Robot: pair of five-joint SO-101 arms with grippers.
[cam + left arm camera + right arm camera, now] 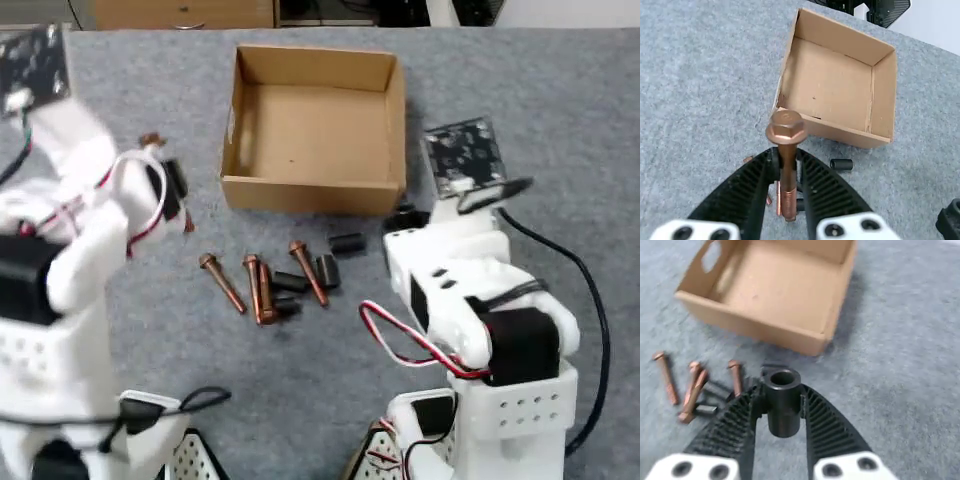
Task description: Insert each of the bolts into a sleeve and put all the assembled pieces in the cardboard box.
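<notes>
My left gripper point(785, 156) is shut on a copper bolt point(785, 127), held upright with its hex head up, above the table left of the cardboard box point(840, 132). In the high view this gripper point(168, 188) stands at the left with the bolt's head point(152, 140) sticking out. My right gripper point(781, 389) is shut on a black sleeve point(782, 402) with its hole facing up, just in front of the box's near right corner point(400, 195). The open box point(310, 196) has nothing inside.
Several copper bolts point(222, 283) point(308, 272) lie in a loose cluster in front of the box, mixed with black sleeves point(328, 270) point(290, 282). One sleeve point(347, 243) lies alone nearer the box. Cables trail by both arm bases.
</notes>
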